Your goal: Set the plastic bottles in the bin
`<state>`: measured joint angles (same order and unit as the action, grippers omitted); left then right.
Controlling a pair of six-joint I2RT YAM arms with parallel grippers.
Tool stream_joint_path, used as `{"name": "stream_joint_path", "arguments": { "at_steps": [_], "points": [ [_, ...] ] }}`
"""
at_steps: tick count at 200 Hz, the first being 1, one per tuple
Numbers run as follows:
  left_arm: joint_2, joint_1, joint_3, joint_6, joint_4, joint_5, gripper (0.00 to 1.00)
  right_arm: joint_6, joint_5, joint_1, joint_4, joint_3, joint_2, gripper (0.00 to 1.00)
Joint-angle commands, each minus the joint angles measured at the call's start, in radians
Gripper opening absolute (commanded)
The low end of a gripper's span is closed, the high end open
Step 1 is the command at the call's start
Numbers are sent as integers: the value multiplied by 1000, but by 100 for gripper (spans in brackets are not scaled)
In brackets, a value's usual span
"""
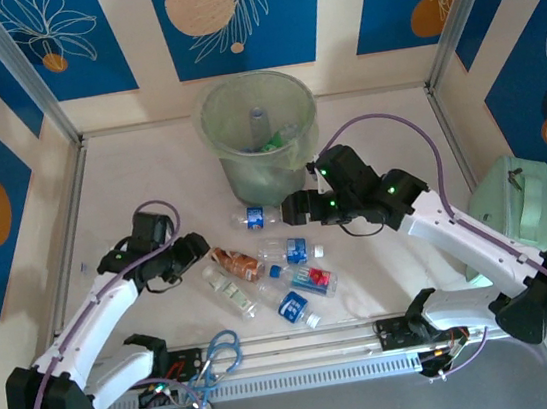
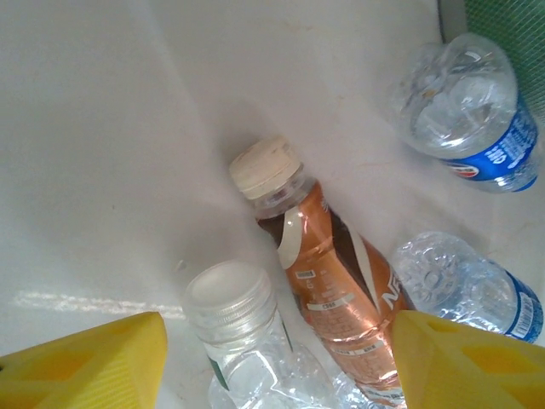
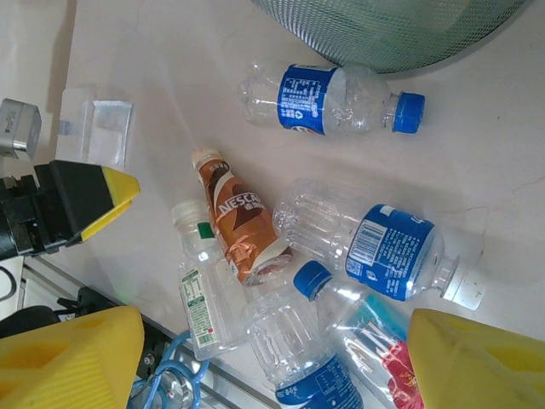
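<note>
The translucent pale-green bin point(image 1: 260, 131) stands at the back centre with a few bottles inside; its base shows in the right wrist view point(image 3: 392, 30). Several plastic bottles lie in a loose heap in front of it: a brown-labelled one point(image 1: 238, 263) point(image 2: 328, 273) point(image 3: 238, 221), a clear white-capped one point(image 1: 226, 289) point(image 2: 234, 307) point(image 3: 200, 290), and blue-labelled ones point(image 1: 295, 250) point(image 3: 375, 239) point(image 3: 328, 100). My left gripper point(image 1: 191, 251) point(image 2: 277, 366) is open, its jaws raised near the clear and brown bottles' necks. My right gripper point(image 1: 294, 207) point(image 3: 272, 362) hovers open above the heap, empty.
A mint-green lidded box point(image 1: 515, 203) sits at the right edge. Blue cables point(image 1: 218, 358) loop over the metal rail at the near edge. A small clear plastic piece point(image 3: 98, 128) lies on the table left of the heap. Walls close in the sides and back.
</note>
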<state>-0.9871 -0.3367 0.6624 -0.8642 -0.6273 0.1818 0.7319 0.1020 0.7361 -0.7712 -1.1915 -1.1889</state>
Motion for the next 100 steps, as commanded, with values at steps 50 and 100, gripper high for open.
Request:
{"name": "stream_joint_path", "arguments": {
  "at_steps": [50, 100],
  "points": [
    [-69, -46, -80, -106, 81, 12, 72, -5, -7, 14, 21, -31, -21, 81],
    [-133, -66, -89, -137, 133, 15, 68, 3, -1, 23, 28, -25, -26, 81]
  ]
}}
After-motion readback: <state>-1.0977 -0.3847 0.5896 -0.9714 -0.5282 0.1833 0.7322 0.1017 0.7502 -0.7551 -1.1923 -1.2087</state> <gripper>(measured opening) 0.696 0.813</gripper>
